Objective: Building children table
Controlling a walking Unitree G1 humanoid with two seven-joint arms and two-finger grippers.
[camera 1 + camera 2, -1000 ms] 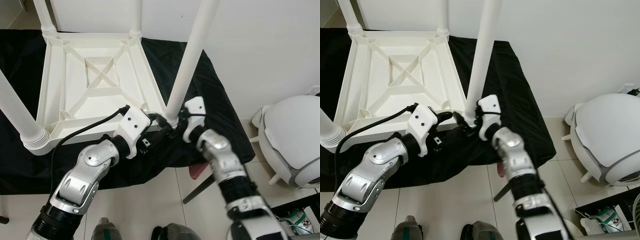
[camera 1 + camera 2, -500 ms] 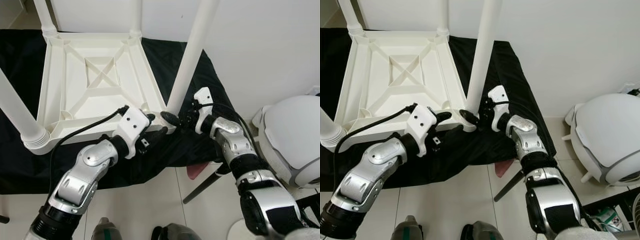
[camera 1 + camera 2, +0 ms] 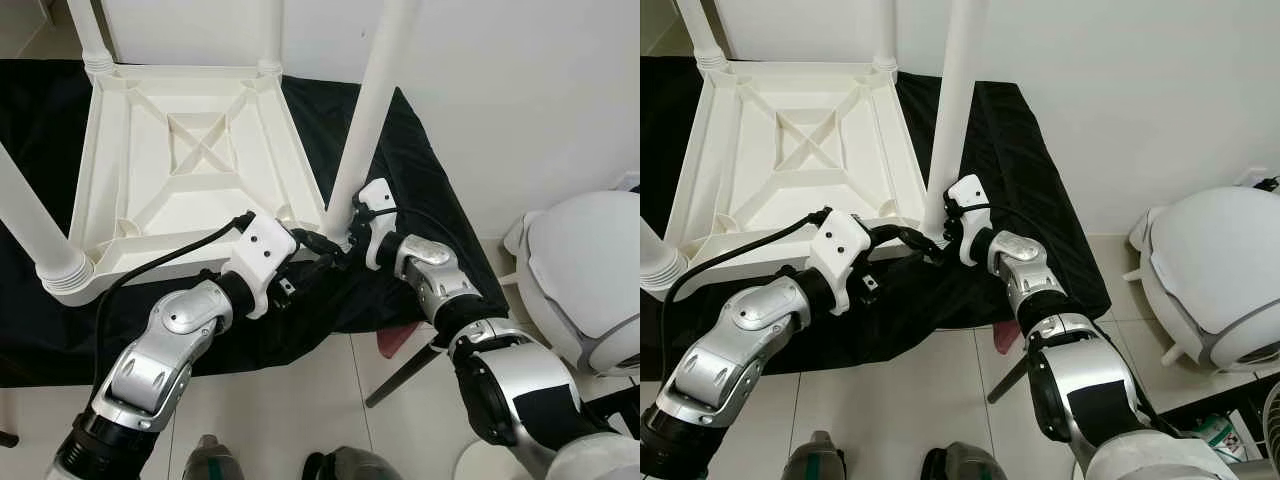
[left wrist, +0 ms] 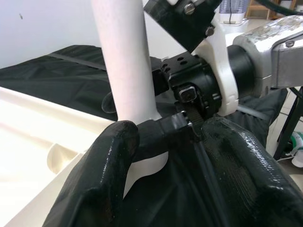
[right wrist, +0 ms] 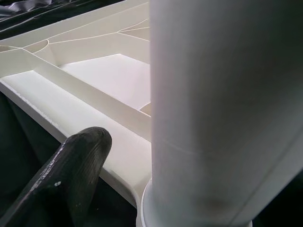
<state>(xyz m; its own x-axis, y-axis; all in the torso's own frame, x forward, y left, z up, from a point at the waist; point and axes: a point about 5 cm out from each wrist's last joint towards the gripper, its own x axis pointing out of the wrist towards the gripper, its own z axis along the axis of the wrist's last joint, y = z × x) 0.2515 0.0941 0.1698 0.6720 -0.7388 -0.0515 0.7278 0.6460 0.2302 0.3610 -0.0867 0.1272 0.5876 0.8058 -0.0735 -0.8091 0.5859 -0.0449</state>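
Observation:
The white children's table [image 3: 110,150] lies upside down on a black cloth [image 3: 425,160], with three legs standing in its corners. A fourth white leg [image 3: 370,110] rises from the near right corner. My right gripper [image 3: 350,228] is open around this leg at its base; in the right wrist view one black finger [image 5: 71,175] lies beside the leg [image 5: 222,104] and the other is hidden behind it. My left gripper [image 3: 325,252] is open at the same corner, just under the leg's base. In the left wrist view its fingers [image 4: 109,179] straddle a black finger of the right gripper.
A white wall stands just behind the table. A large white domed object [image 3: 590,290] sits on the tiled floor at the right. A reddish item with a dark rod [image 3: 400,350] lies near the cloth's front edge.
My right arm has swung its elbow out to the right and turned around the leg; half a second ago the gripper was right of the leg, now it is back at the base. The left gripper barely moved.

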